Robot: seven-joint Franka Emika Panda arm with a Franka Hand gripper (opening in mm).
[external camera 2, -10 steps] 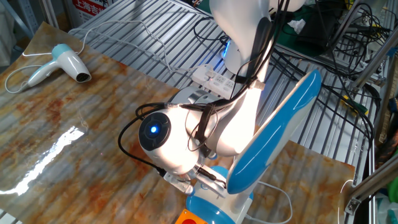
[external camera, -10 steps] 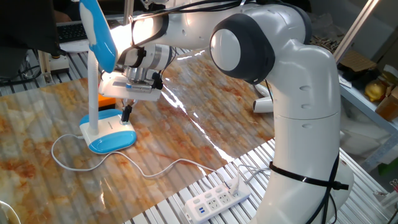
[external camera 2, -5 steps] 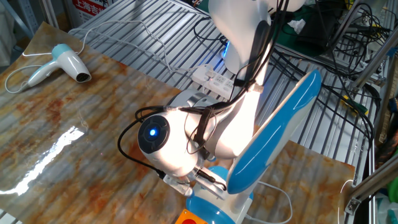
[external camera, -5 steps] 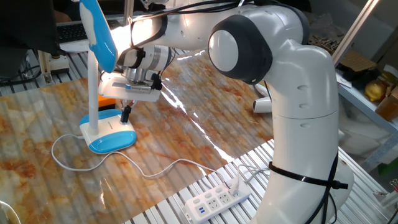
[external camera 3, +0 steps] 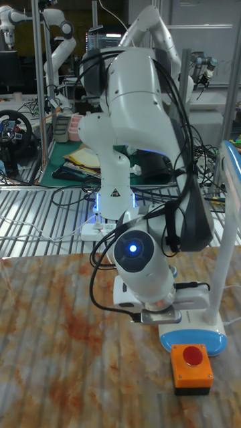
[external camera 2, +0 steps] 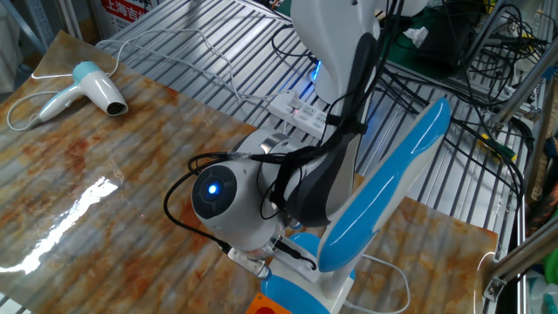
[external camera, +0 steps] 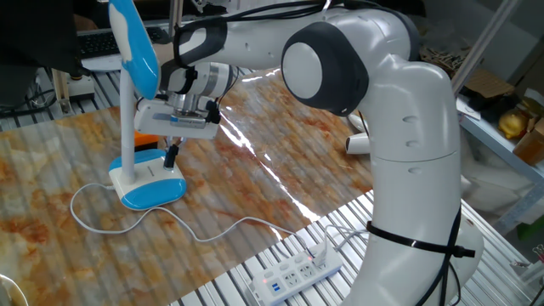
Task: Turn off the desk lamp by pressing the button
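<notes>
The lamp [external camera: 140,127] stands at the left end of the table [external camera: 280,178], its oval base [external camera: 151,184] lying with the long axis running roughly from eight to two o'clock in the one fixed view, stem rising at the eight o'clock end. The gripper [external camera: 172,156] hangs directly over the white top of that base, dark fingertips pointing down at a slant and at or just off the plate; the button is too small to pick out, presumably beneath the tips. The fingers are closed. The press should be straight down. Counted: one arm, one lamp, one hair dryer [external camera 2: 83,89], one red button box [external camera 3: 192,366], one power strip [external camera: 296,274].
</notes>
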